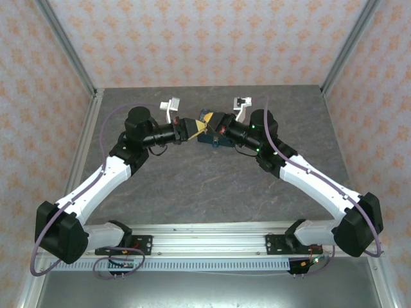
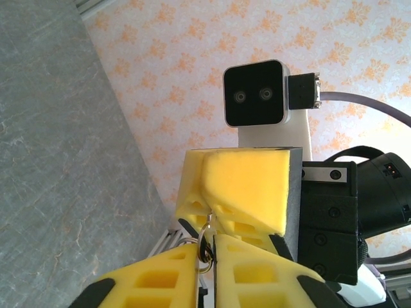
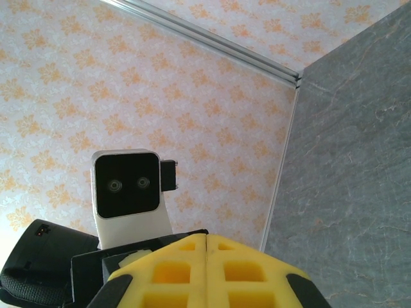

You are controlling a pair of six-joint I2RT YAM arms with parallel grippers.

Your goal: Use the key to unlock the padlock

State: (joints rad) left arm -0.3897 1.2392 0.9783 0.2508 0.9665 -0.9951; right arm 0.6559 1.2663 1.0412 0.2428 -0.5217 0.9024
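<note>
My two grippers meet tip to tip above the back middle of the table. The left gripper [image 1: 193,126] [image 2: 207,255] is closing on a silver key ring [image 2: 204,251]. From the ring a thin metal end of the key [image 2: 209,219] pokes up and touches the yellow fingers [image 2: 247,186] of the right gripper [image 1: 210,123]. In the right wrist view the right gripper [image 3: 206,239] has its pads pressed flat together, and nothing shows between them. The padlock is hidden.
A dark-blue tin [image 1: 216,140] lies on the grey table [image 1: 212,186] just under and behind the right gripper. Patterned walls stand at the back and on both sides. A metal rail [image 1: 205,240] runs along the near edge by the arm bases.
</note>
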